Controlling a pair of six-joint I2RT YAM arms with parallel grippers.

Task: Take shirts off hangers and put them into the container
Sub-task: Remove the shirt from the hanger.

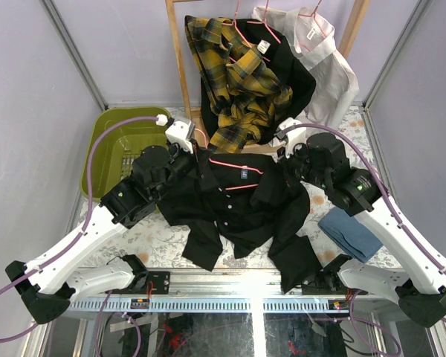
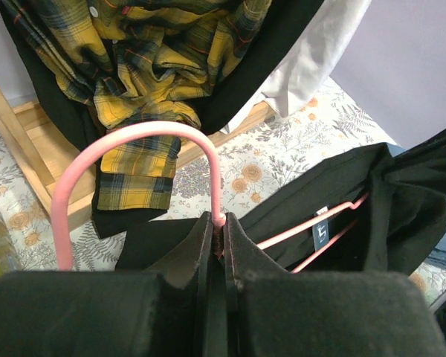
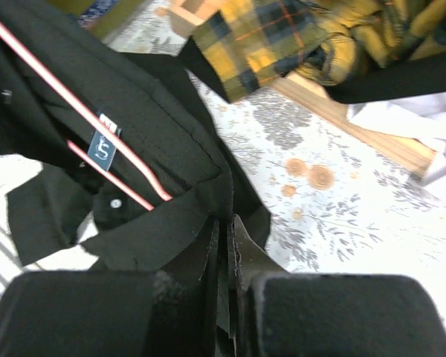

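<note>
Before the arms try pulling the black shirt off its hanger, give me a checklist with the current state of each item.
1. Hold on the hook: ok, the left gripper is shut on the hook of the pink hanger.
2. Hold on the cloth: ok, the right gripper is shut on an edge of the black shirt.
3. Hanger out of the shirt: not ok, its wire still runs inside the collar.
4. Buttons undone: cannot tell.
5. Room in the container: ok, the part in view holds nothing.
</note>
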